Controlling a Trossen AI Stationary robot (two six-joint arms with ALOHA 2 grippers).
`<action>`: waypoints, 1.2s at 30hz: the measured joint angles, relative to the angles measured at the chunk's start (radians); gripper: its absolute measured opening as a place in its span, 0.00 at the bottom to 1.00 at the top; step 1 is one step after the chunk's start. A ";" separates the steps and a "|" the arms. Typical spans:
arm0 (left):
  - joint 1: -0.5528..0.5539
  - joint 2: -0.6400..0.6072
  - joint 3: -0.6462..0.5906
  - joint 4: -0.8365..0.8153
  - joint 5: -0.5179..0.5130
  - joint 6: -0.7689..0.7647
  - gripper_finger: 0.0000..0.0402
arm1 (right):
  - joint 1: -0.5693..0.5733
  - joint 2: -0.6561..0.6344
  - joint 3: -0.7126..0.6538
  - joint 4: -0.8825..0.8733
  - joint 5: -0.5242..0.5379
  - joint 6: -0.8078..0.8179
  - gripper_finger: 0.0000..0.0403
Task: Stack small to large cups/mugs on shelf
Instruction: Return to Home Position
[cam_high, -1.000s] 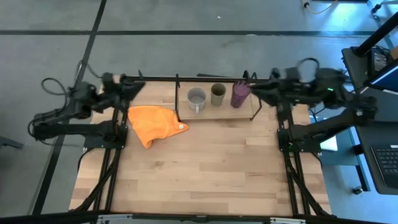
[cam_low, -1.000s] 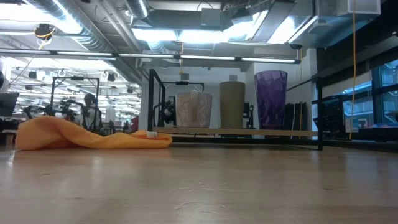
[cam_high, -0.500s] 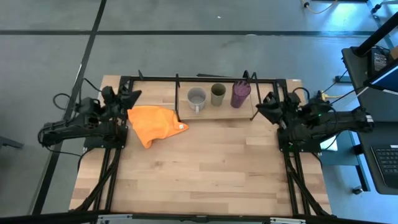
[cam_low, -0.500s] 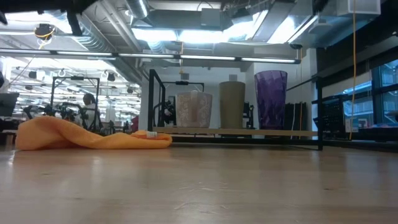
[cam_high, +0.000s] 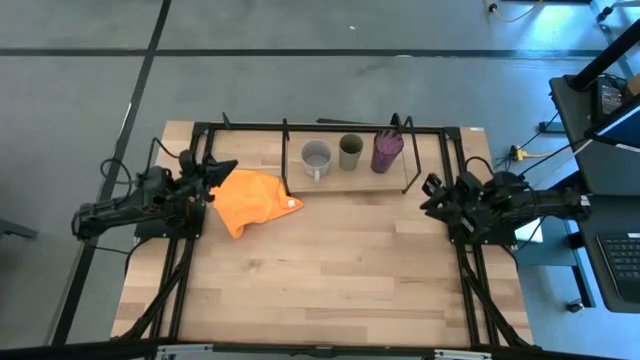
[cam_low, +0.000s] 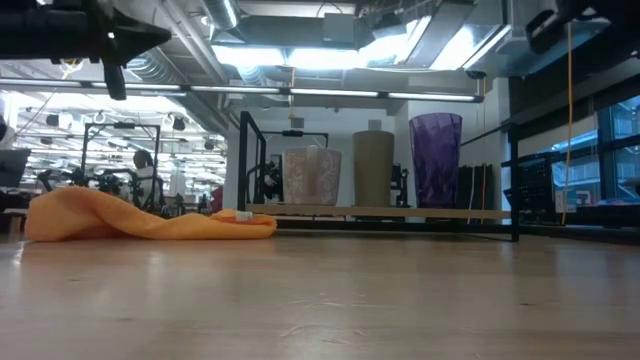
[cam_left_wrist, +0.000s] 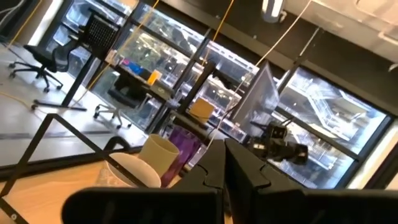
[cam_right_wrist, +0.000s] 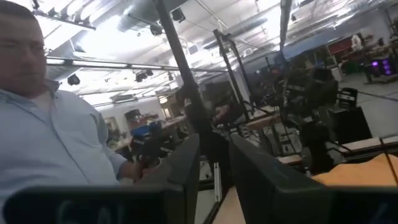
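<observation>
The grey mug (cam_high: 317, 157), the olive-green cup (cam_high: 350, 150) and the purple ribbed cup (cam_high: 385, 152) stand upright side by side on the light-wood shelf (cam_high: 345, 183) at the table's far middle. The low view shows them in the same row: mug (cam_low: 312, 177), olive cup (cam_low: 373, 167), purple cup (cam_low: 436, 158). My left gripper (cam_high: 228, 166) is shut and empty, left of the shelf over the orange cloth's edge. My right gripper (cam_high: 427, 190) is slightly open and empty, right of the shelf near the table's right edge.
An orange cloth (cam_high: 250, 198) lies crumpled on the table left of the shelf. A black metal frame (cam_high: 320, 126) runs along the table's far edge and sides. Bare tabletop (cam_high: 330, 270) fills the near half. A person (cam_right_wrist: 50, 124) shows beyond the table in the right wrist view.
Both arms have drawn back from the table's far edge toward the near side and come down. My right gripper has gone away from the purple cup toward the right edge. My left gripper now sits over the cloth's left edge. The cups and cloth have not moved.
</observation>
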 joint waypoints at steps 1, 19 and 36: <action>0.000 -0.005 -0.006 0.003 -0.002 0.002 0.00 | 0.000 -0.016 -0.013 0.002 0.000 0.004 0.22; 0.000 -0.003 -0.013 -0.295 -0.166 0.027 0.00 | 0.000 -0.227 -0.222 0.052 -0.018 -0.158 0.22; 0.000 -0.004 -0.013 -0.535 -0.229 0.033 0.00 | 0.000 -0.228 -0.225 -0.141 -0.121 -0.324 0.22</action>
